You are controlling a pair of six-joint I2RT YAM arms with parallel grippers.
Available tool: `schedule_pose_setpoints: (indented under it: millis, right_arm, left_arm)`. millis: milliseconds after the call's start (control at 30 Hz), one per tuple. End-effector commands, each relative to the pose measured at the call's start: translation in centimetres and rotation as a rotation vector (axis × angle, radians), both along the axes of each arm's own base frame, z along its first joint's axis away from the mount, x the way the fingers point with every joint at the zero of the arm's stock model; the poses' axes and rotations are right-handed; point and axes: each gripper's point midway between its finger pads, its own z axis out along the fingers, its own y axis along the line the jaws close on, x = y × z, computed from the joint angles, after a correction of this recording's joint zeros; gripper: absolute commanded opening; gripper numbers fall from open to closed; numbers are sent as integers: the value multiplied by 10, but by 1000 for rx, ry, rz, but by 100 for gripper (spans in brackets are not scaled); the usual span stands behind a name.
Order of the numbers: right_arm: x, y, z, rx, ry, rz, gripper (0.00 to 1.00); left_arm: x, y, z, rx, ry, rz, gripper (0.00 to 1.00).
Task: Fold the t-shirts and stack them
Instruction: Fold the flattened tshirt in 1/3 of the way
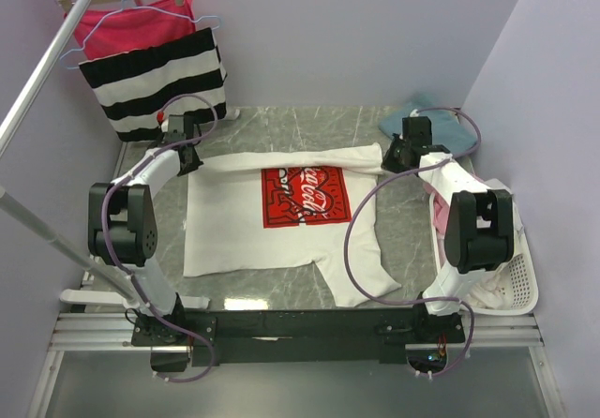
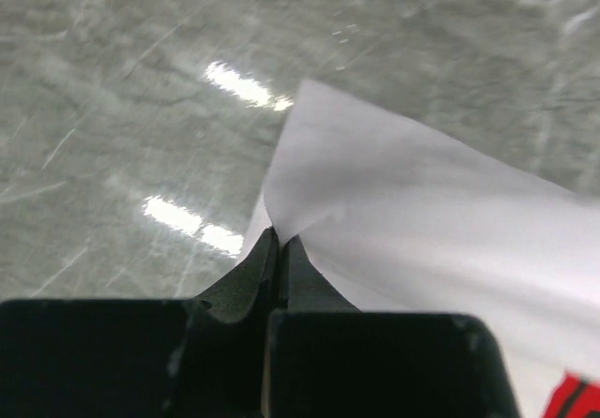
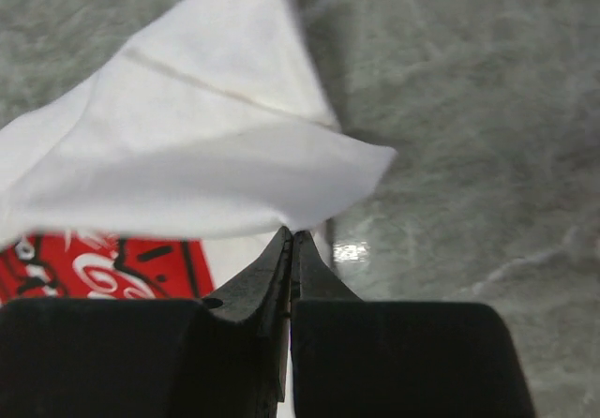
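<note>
The left fingers [image 2: 255, 270] are pressed together on a thin pinch of white cloth, right at a corner of the white tee [image 1: 244, 231]. The right fingers [image 3: 265, 270] are nipped the same way on the opposite far corner, with the red logo [image 3: 103, 268] showing just beneath. From where I stand the tee lies across the middle of the desk [image 1: 281, 123], print up, its far edge raised and strung between the two arms.

What worries me is how little cloth each pinch holds. If one arm pulls ahead of the other, I'd guess a corner slips free or the fold lands crooked. A flap at the near right [image 1: 366, 282], a sleeve by the look of it, trails out loose and could bunch under the fold.

A white basket [image 1: 528, 282] sits beside the right arm with pale white and pink cloth [image 1: 487, 291] heaped inside, probably more tees waiting. A teal-blue tee [image 1: 445, 129] lies crumpled on the desk at the far right, outside the basket.
</note>
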Motion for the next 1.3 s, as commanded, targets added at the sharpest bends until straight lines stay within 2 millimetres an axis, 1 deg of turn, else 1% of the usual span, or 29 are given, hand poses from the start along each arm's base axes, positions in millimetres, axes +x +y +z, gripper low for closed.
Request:
schedule_pose_setpoints:
  millis: [0,167,267,300,333,367,400,467,500,533,567,633,667,700,767,800,833,867,900,933,967,1000,1033,1067,1100,1133,1167,1200,1267]
  right_arm:
    - [0,-39,11,-130,-31,-180,0]
    - [-9,-42,-5,-147,35,-194,0]
    - [-14,-39,-17,-138,81,-171,0]
    - [-15,-35,-20,-130,98,-158,0]
    - [-17,-35,-23,-128,116,-155,9]
    - [-23,-34,-26,-126,136,-152,19]
    - [-26,-32,-27,-124,146,-143,31]
    - [-36,-30,-25,-105,141,-139,41]
    - [-39,-29,-23,-103,140,-142,44]
    - [-43,-31,-16,-103,124,-154,50]
    - [-43,-32,-12,-107,111,-161,52]
    - [-43,-35,-1,-113,71,-179,55]
    - [-35,-35,5,-110,32,-178,56]
    - [-31,-34,9,-106,14,-174,56]
    - [-9,-33,19,-101,-36,-174,56]
    - [-1,-31,20,-94,-49,-165,56]
    - [15,-29,20,-89,-56,-156,56]
    - [23,-27,19,-86,-54,-151,56]
    - [33,-24,17,-76,-53,-136,56]
    - [49,-16,12,-49,-46,-105,56]
    - [58,-13,10,-36,-49,-90,56]
    - [72,-8,5,-19,-49,-70,56]
    - [79,-2,3,-1,-55,-40,56]
    - [86,-2,2,6,-67,-35,56]
    - [97,-1,-4,17,-71,-24,56]
    - [104,1,-5,31,-69,-9,57]
    - [105,3,-10,45,-41,1,57]
    - [116,2,-14,45,-39,0,56]
    - [120,7,-20,66,-15,26,57]
  left_arm:
    - [-15,27,-10,28,35,95,1]
    - [-21,36,-16,55,66,121,1]
    - [-20,30,-29,26,111,97,1]
    - [-21,28,-38,20,141,90,1]
    - [-24,29,-41,24,168,97,1]
    - [-26,30,-45,26,183,109,9]
    - [-30,32,-50,34,208,122,26]
    - [-38,35,-55,45,227,138,27]
    - [-40,36,-52,49,218,147,35]
    - [-46,40,-52,66,222,170,46]
    - [-47,41,-50,70,214,177,52]
    - [-43,42,-35,73,171,183,51]
    - [-38,42,-27,67,138,182,51]
    - [-33,42,-12,61,91,186,52]
    - [-20,35,8,28,11,156,54]
    - [-7,30,27,-1,-70,135,56]
    - [1,22,35,-28,-107,87,56]
    - [9,10,43,-77,-145,32,57]
    - [22,-9,51,-159,-196,-45,56]
    - [28,-20,53,-201,-213,-85,56]
    - [34,-27,53,-232,-220,-109,54]
    - [39,-35,41,-271,-198,-138,52]
    - [44,-39,38,-284,-194,-152,51]
    - [47,-41,22,-296,-160,-157,49]
    - [49,-43,16,-306,-150,-164,49]
    - [53,-43,13,-306,-150,-164,49]
    - [55,-42,2,-303,-126,-158,49]
    - [57,-43,-1,-304,-122,-158,49]
    - [61,-44,-10,-310,-111,-165,49]
